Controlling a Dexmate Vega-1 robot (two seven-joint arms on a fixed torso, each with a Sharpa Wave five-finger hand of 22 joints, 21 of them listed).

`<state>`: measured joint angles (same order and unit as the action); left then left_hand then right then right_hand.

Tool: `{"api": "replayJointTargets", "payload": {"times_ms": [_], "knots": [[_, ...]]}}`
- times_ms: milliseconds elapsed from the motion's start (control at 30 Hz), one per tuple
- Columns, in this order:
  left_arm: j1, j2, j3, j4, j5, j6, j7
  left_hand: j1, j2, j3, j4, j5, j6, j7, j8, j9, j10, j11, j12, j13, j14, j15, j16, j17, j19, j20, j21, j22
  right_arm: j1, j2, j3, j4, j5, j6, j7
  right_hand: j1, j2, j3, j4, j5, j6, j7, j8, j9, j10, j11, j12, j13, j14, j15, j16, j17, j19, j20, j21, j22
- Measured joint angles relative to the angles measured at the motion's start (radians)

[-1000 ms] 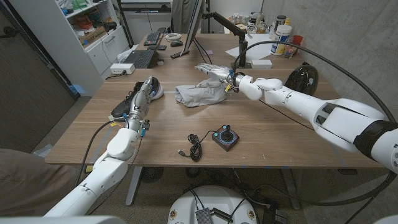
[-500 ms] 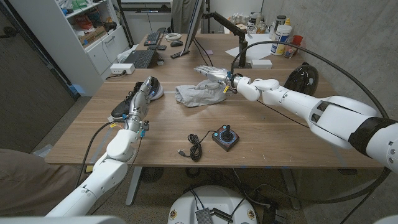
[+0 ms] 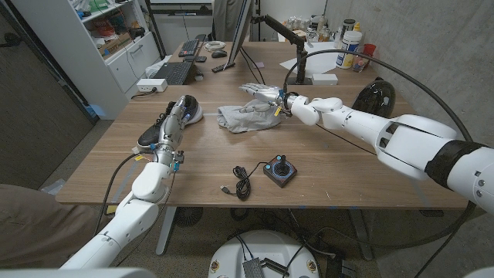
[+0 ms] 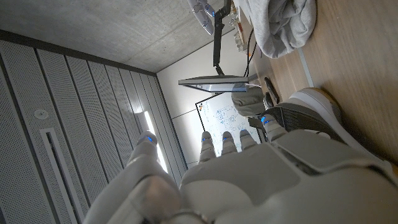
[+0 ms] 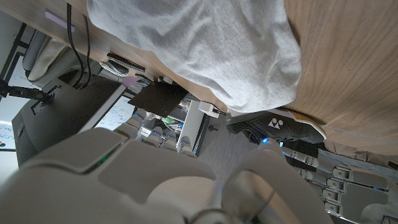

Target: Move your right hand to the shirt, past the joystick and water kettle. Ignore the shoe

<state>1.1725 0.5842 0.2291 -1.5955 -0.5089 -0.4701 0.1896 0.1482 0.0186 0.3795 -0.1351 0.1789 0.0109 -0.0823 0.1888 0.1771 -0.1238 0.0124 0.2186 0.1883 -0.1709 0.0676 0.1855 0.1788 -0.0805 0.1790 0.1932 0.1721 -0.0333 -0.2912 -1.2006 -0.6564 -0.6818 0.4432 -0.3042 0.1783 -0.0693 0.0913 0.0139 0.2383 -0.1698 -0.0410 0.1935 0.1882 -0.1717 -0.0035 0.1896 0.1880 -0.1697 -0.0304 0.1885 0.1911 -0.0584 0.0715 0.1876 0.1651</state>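
Change: right hand (image 3: pixel 262 94) has slid a bit further left and slightly down in the head view, so it now sits over the right edge of the shirt (image 3: pixel 245 117). Left arm hasn't budged.

Head view, shirt: grey, crumpled, middle of the desk (image 3: pixel 100 166), just above centre frame.
Head view, right hand: fingers spread out over the shirt's upper right corner, nothing gripped, so open. Can't tell if it's actually touching the cloth.
Head view, joystick (image 3: pixel 280 170): lower centre, its black cable (image 3: pixel 241 183) coiled to its left, well apart from the hand.
Head view, left hand (image 3: pixel 182 110): left of the shirt, fingers straight and holding nothing, right by the shoe (image 3: pixel 166 126).
Head view, kettle (image 3: pixel 373 96): dark rounded thing at the right, behind the right arm.

Left wrist view: back of the left hand (image 4: pixel 249 168) with fingers stretched out, shoe (image 4: pixel 311 112) next to it, shirt (image 4: pixel 280 25) at the top right.

Right wrist view: shirt (image 5: pixel 205 43) across the top, back of the right hand (image 5: pixel 155 180) low in frame, shoe (image 5: pixel 273 124) right of centre.
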Motion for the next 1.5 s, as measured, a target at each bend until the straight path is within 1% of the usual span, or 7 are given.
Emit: {"api": "replayJointTargets", "payload": {"times_ms": [367, 533, 700, 900, 1033, 1100, 1500], "knots": [[0.005, -0.003, -0.007, 0.004, -0.011, -0.006, -0.002, 0.000, 0.000, 0.000, 0.000, 0.000, 0.005, -0.005, 0.000, 0.000, 0.000, 0.000, 0.000, 0.000, 0.000, 0.000, 0.000, 0.000, 0.000, 0.000, 0.000, 0.000, 0.037, 0.067, -0.051, 0.128, 0.027, 0.028, -0.018, 0.000, 0.000, 0.000, 0.000, 0.000, 0.000, 0.000, 0.000, 0.000, 0.000, 0.000, 0.000, 0.000, 0.000, 0.000, 0.000, 0.000, -0.003, -0.004, 0.000, 0.000], [0.006, -0.004, -0.008, 0.004, -0.016, -0.007, -0.003, 0.000, 0.000, 0.000, 0.000, 0.000, 0.005, -0.005, 0.000, 0.000, 0.000, 0.000, 0.000, 0.000, 0.000, 0.000, 0.000, -0.001, 0.005, -0.005, 0.000, 0.000, 0.050, 0.090, -0.074, 0.173, 0.039, 0.033, -0.023, 0.000, 0.000, 0.000, 0.000, 0.000, 0.000, 0.000, 0.000, 0.000, 0.000, 0.000, 0.000, 0.000, 0.000, 0.000, 0.000, 0.002, -0.004, -0.004, 0.000, 0.000], [0.011, -0.005, -0.010, 0.003, -0.016, -0.007, -0.003, 0.005, -0.005, 0.000, 0.000, 0.000, 0.005, -0.005, 0.000, 0.000, 0.000, 0.000, 0.000, 0.000, 0.000, 0.000, 0.000, -0.002, 0.005, -0.005, 0.000, 0.000, 0.059, 0.107, -0.094, 0.209, 0.073, 0.042, -0.026, -0.011, 0.011, 0.000, 0.000, 0.000, 0.000, 0.000, 0.000, 0.000, 0.000, 0.000, 0.000, 0.000, 0.000, 0.000, 0.000, 0.002, -0.003, -0.004, 0.000, 0.000], [0.013, -0.005, -0.011, 0.000, -0.016, -0.007, -0.003, 0.005, -0.005, 0.000, 0.000, 0.000, 0.005, -0.005, 0.000, 0.000, 0.000, 0.000, 0.000, 0.000, 0.000, 0.000, 0.000, -0.002, 0.005, -0.005, 0.000, 0.000, 0.066, 0.120, -0.114, 0.235, 0.101, 0.046, -0.026, -0.020, 0.020, -0.007, 0.007, 0.000, 0.000, 0.000, 0.000, 0.000, 0.000, 0.000, 0.000, 0.000, 0.000, 0.000, 0.000, 0.002, -0.003, -0.004, 0.000, 0.000], [0.013, -0.005, -0.011, 0.000, -0.016, -0.005, -0.002, 0.005, -0.005, 0.000, 0.000, 0.000, 0.005, -0.005, 0.000, 0.000, 0.000, 0.000, 0.000, 0.000, 0.000, 0.000, 0.000, -0.002, 0.005, -0.005, 0.000, 0.000, 0.069, 0.128, -0.127, 0.249, 0.101, 0.046, -0.026, -0.026, 0.026, -0.004, 0.010, 0.000, 0.000, 0.000, 0.000, 0.000, 0.000, 0.000, 0.000, 0.000, 0.000, 0.000, 0.000, 0.007, -0.003, -0.004, 0.000, 0.000], [0.017, -0.003, -0.013, -0.004, -0.017, -0.003, -0.001, 0.005, -0.005, 0.000, 0.000, 0.000, 0.005, -0.005, 0.000, 0.000, 0.000, 0.000, 0.000, 0.000, 0.000, 0.000, 0.000, -0.002, 0.005, -0.005, 0.000, 0.000, 0.071, 0.131, -0.133, 0.253, 0.127, 0.045, -0.024, -0.026, 0.026, -0.007, 0.013, 0.000, 0.000, 0.000, 0.000, 0.000, 0.000, 0.000, 0.000, 0.000, 0.000, 0.000, 0.002, 0.007, -0.003, -0.004, 0.000, 0.000], [0.019, 0.000, -0.017, -0.007, -0.016, 0.000, 0.001, 0.009, -0.001, 0.000, 0.000, 0.000, 0.005, -0.005, 0.000, 0.000, 0.000, 0.000, 0.000, 0.000, 0.000, 0.000, 0.000, 0.001, 0.005, -0.005, 0.000, 0.000, 0.076, 0.147, -0.162, 0.269, 0.162, 0.025, -0.015, -0.039, 0.039, -0.008, 0.022, 0.000, 0.000, 0.000, 0.000, 0.000, 0.000, 0.000, 0.000, 0.000, 0.000, 0.000, 0.005, 0.007, -0.003, -0.004, 0.000, 0.000]]}}
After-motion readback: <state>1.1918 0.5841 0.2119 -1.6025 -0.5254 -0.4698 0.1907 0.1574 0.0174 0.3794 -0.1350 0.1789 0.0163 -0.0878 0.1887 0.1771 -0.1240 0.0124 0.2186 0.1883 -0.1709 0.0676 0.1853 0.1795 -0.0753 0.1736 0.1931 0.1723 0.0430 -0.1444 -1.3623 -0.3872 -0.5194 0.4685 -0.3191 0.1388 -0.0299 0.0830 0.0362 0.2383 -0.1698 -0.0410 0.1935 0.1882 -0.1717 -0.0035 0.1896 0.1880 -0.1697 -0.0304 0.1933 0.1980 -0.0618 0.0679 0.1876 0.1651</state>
